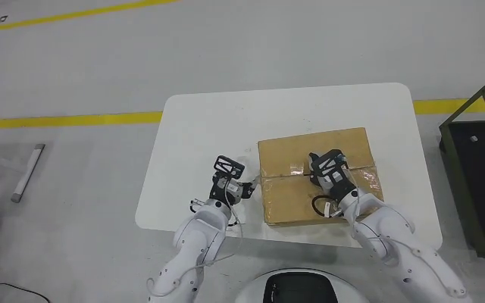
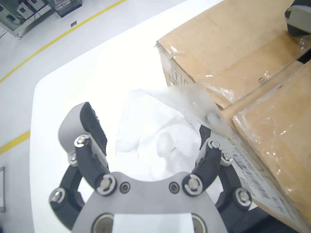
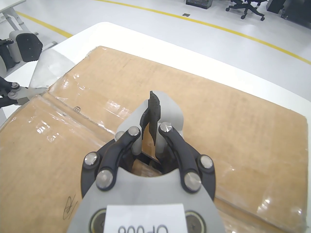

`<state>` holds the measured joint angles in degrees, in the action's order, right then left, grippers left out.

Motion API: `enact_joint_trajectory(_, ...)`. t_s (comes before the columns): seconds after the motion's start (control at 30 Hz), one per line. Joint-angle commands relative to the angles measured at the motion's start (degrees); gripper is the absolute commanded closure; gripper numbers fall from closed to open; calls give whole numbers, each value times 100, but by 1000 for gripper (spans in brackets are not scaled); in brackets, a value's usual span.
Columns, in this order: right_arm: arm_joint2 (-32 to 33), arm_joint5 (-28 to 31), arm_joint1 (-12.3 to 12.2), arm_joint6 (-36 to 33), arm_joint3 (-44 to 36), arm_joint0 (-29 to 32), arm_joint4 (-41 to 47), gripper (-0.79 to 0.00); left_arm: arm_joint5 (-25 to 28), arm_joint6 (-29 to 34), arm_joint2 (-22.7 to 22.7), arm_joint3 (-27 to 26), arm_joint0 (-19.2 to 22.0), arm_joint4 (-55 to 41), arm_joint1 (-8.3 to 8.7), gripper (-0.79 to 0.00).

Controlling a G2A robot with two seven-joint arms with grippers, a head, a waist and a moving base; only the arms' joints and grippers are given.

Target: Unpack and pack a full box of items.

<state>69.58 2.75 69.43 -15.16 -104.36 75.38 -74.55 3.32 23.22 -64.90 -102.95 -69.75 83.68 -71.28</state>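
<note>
A closed cardboard box [image 1: 303, 151] lies on the white table [image 1: 204, 136], with clear tape along the seam between its two top flaps. My left gripper [image 2: 149, 129] stands open at the box's left end, low over the table. A loose strip of clear tape [image 2: 194, 103] hangs off that end of the seam and drapes over one of the left gripper's fingers [image 2: 205, 134]. My right gripper [image 3: 153, 112] is shut, its tips over the seam on the box top [image 3: 218, 122]. The top view has it at mid-box [image 1: 327, 168].
The box sits just right of the table's middle; bare table [image 2: 73, 78] lies left of it and beyond it. A dark green frame [image 1: 462, 167] stands on the floor off the table's right edge. A grey bar [image 1: 26, 173] lies on the floor at far left.
</note>
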Motion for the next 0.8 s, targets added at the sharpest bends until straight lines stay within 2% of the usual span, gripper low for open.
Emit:
enact_joint_trajectory(0.0, 1, 2, 6, -2, 5, -1, 4, 0, -73, -101, -78, -92, -62, -133, -5, -785)
enact_joint_trajectory(0.17, -14, -3, 25, 2, 24, -13, 13, 0, -180, -358, -197, -236, -162, -279, -18, -785)
enact_joint_trajectory(0.4, -23, 11, 46, 3, 29, -29, -2, 0, -203, -417, -225, -210, -97, -550, -56, -785)
enact_joint_trajectory(0.77, 73, -69, 68, 5, -127, 78, 34, 0, -78, -355, 192, -165, 440, -487, -173, -785)
